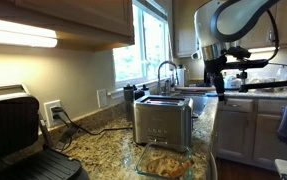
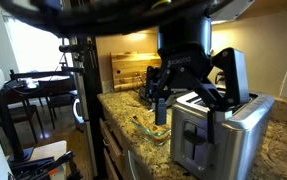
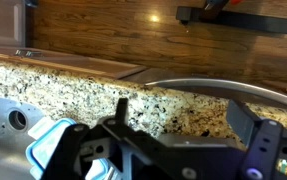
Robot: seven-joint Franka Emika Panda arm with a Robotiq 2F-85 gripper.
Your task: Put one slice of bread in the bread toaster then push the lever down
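Right up front in an exterior view is the boxy brushed-steel toaster [image 2: 223, 135]. In an exterior view the tan bread slices [image 1: 165, 162] are piled in a clear glass dish [image 1: 140, 155] at the toaster's 6 o'clock, on the speckled granite counter [image 1: 103, 140]. The black robot pincer [image 1: 221, 90] hangs high around the toaster's 2 o'clock, fingers spread wide with nothing in them. My worry is that the slices overlap, so it could pinch two at once or bump the glass rim and shove the dish, and a floppy slice might snag on the narrow slot.
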